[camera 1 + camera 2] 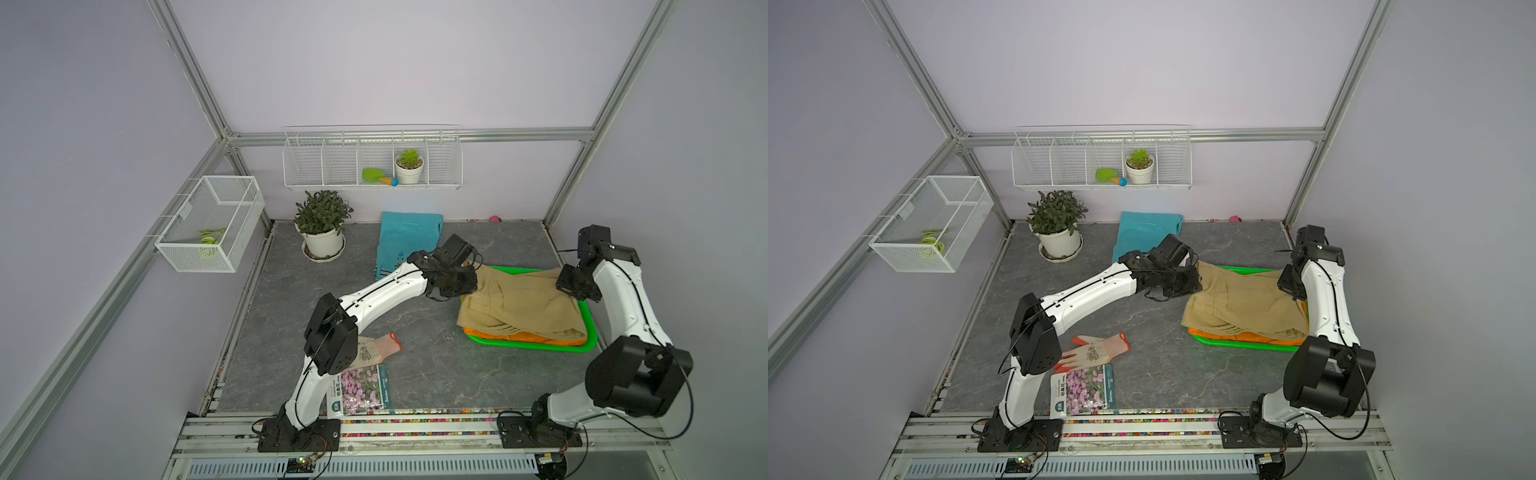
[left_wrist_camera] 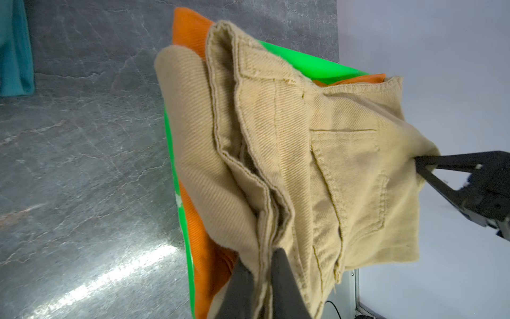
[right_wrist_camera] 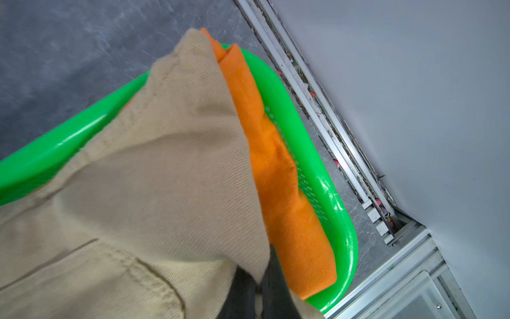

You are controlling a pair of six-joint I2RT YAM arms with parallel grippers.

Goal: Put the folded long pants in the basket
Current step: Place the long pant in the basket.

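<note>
Left wrist view: the khaki pants, draped on the orange pants in the green basket beneath, are pinched at one edge by the left gripper and at the far corner by the right gripper. Both corners should be lowered evenly and released together. Lettering on the seed packet cannot be read.

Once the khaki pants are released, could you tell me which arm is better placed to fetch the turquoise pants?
The left, I'd judge. The turquoise pants lie on the table right beside the left gripper, while the right gripper sits across the basket. Both are shut on the khaki pants.
</note>
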